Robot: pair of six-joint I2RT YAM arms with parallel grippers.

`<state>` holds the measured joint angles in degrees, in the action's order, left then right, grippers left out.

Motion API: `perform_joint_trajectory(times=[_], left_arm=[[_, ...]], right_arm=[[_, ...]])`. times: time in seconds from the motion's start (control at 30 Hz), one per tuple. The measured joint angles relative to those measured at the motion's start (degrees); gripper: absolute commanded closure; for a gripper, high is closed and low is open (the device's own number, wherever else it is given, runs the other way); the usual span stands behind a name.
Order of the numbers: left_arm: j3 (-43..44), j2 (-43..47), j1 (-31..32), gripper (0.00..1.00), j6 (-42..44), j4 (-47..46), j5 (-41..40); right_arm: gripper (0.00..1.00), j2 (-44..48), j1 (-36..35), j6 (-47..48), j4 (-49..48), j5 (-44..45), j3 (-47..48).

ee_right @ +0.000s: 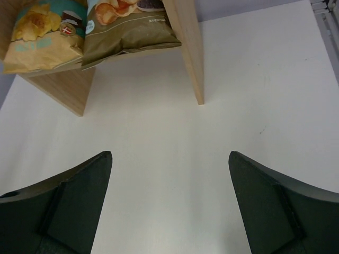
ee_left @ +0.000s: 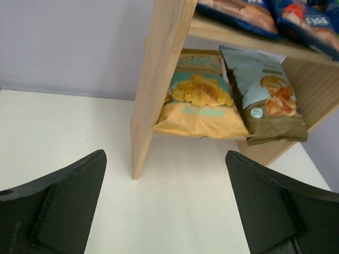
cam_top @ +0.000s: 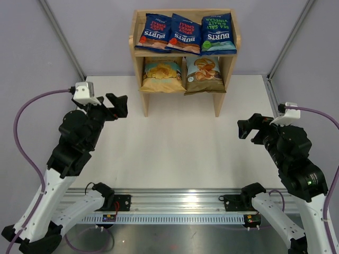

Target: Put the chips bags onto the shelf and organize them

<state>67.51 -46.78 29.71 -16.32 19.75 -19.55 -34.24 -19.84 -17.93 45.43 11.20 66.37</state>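
Observation:
The wooden shelf [cam_top: 137, 32] stands at the table's far middle. Three dark-blue Burts bags lie on its top tier: two red-lettered ones [cam_top: 154, 30] [cam_top: 184, 33] and a green-lettered one [cam_top: 217, 34]. The yellow Chips bag [cam_top: 162, 76] and the light-blue/brown Cassava Chips bag [cam_top: 204, 74] lie on the lower tier, also in the left wrist view [ee_left: 198, 100] [ee_left: 267, 95] and the right wrist view [ee_right: 39, 34] [ee_right: 124, 26]. My left gripper [cam_top: 117, 106] is open and empty, left of the shelf. My right gripper [cam_top: 250, 128] is open and empty, right of it.
The shelf's left side panel [ee_left: 156, 79] is just ahead of my left gripper [ee_left: 165, 206]. Its right leg [ee_right: 189, 47] is ahead of my right gripper [ee_right: 169, 203]. A metal rail [cam_top: 180, 203] runs along the near edge. Grey walls enclose the white table [cam_top: 180, 153].

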Motion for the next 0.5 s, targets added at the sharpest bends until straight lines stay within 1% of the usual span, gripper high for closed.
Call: perform_joint_trajectory(times=[0.13, 0.33, 0.5], left_arm=[[-3.72, 6.40, 0.00, 0.01, 3.02, 5.55, -1.44], [-4.70, 9.16, -0.04, 0.01, 4.98, 14.19, -2.97], [-8.59, 11.65, -0.04, 0.01, 6.05, 19.61, -3.02]], right_arm=[[0.00, -0.55, 0.00, 2.91, 0.81, 1.68, -0.81], [0.01, -2.43, 0.00, 4.68, 1.51, 2.62, -2.29], [0.01, -3.82, 0.00, 5.14, 3.34, 3.34, -2.32]])
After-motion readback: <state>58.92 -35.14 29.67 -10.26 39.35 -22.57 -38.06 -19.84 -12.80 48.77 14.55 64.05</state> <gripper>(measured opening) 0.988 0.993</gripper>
